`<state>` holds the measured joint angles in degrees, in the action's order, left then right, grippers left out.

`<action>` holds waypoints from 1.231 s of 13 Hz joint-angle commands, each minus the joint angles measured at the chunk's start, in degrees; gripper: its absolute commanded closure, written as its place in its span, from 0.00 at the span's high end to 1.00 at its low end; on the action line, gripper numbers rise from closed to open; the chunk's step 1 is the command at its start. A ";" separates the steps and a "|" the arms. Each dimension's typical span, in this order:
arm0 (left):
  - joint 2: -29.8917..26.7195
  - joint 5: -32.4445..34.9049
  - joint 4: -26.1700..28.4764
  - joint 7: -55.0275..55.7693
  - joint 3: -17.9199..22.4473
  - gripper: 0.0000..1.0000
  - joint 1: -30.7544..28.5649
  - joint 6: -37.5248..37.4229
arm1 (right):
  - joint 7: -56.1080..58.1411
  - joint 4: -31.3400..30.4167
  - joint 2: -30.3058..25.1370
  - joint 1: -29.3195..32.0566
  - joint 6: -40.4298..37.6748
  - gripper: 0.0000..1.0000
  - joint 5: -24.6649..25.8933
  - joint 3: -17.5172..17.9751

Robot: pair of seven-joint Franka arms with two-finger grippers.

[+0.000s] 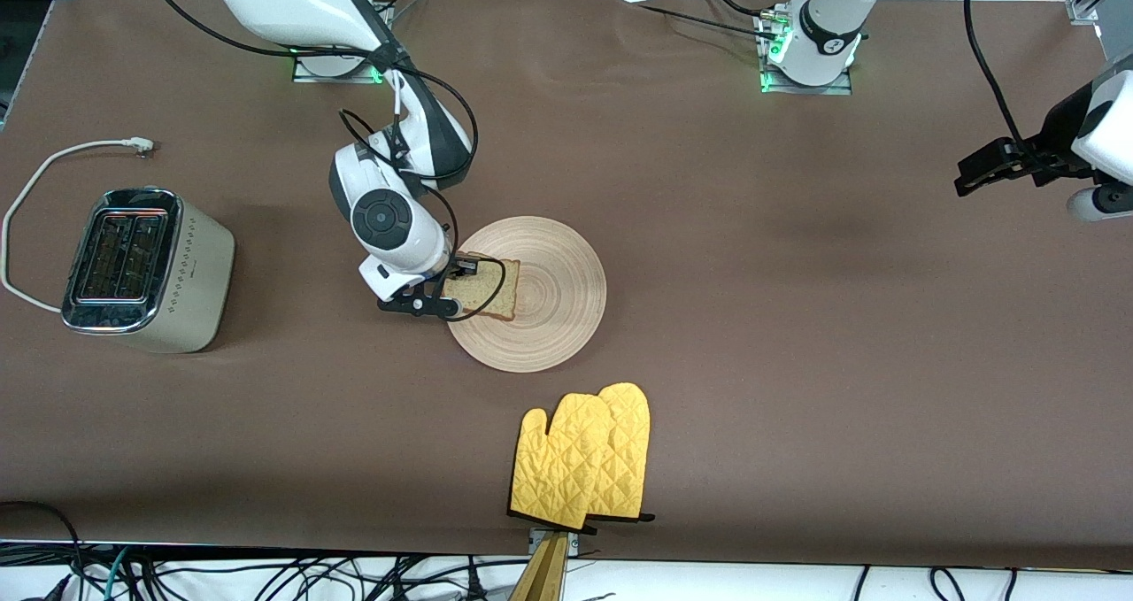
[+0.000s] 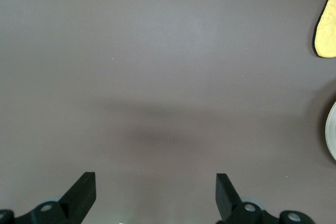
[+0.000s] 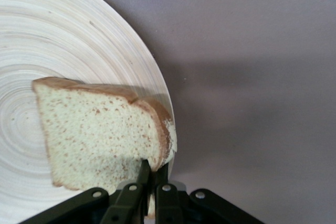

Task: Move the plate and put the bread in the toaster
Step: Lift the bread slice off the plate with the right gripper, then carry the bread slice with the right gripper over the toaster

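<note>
We see the right arm reaching down from its base, elbow bent, wrist turned low over the plate's (image 1: 540,296) edge toward the toaster's end of the table. The right gripper (image 1: 450,293) is clamped on the bread (image 1: 485,289), its fingers (image 3: 159,174) pinched together on the crust at one corner. The slice lies on the plate directly ahead of the fingers, and looks slightly raised at the gripped edge.

The toaster (image 1: 146,269) stands well apart from this gripper, toward the right arm's end of the table.

The left arm waits at its own end, left gripper (image 2: 156,190) hovering over bare table, fingers spread apart and holding nothing. Yellow oven mitts (image 1: 584,458) lie nearer the front camera than the plate.
</note>
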<state>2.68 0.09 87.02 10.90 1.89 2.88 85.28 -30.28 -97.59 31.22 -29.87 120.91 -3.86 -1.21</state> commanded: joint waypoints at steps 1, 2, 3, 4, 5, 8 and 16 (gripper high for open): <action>0.75 0.17 -2.21 -1.32 0.05 1.00 -0.86 -0.99 | 0.39 4.41 -1.33 -0.19 -6.80 0.00 2.10 -2.20; 0.75 0.17 -2.21 -1.32 0.05 1.00 -0.95 -0.99 | 0.75 5.65 -2.21 -0.19 -9.17 0.00 3.24 -3.35; 0.75 0.17 -2.21 -1.23 0.05 1.00 -0.95 -0.99 | 1.19 6.70 -3.09 -0.11 -11.81 0.00 4.73 -4.84; 0.75 0.17 -2.21 -1.23 0.05 1.00 -0.95 -0.99 | 1.97 7.50 -4.23 -0.02 -14.62 0.00 5.70 -6.33; 0.75 0.17 -2.21 -1.23 0.05 1.00 -0.95 -0.99 | 3.20 8.29 -5.28 -0.02 -17.17 0.00 6.32 -7.65; 0.75 0.17 -2.21 -1.23 0.05 1.00 -0.95 -0.99 | 7.41 9.09 -8.36 -0.02 -24.12 0.00 8.33 -12.65; 0.75 0.61 -2.21 -1.23 0.05 1.00 -0.95 -0.99 | 34.30 10.49 -11.18 -0.11 -35.13 0.00 18.18 -31.99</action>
<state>2.72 0.09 86.54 10.87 2.06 2.18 85.27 -0.64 -87.59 20.64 -29.38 87.30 12.19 -29.89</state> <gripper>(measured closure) 0.000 0.934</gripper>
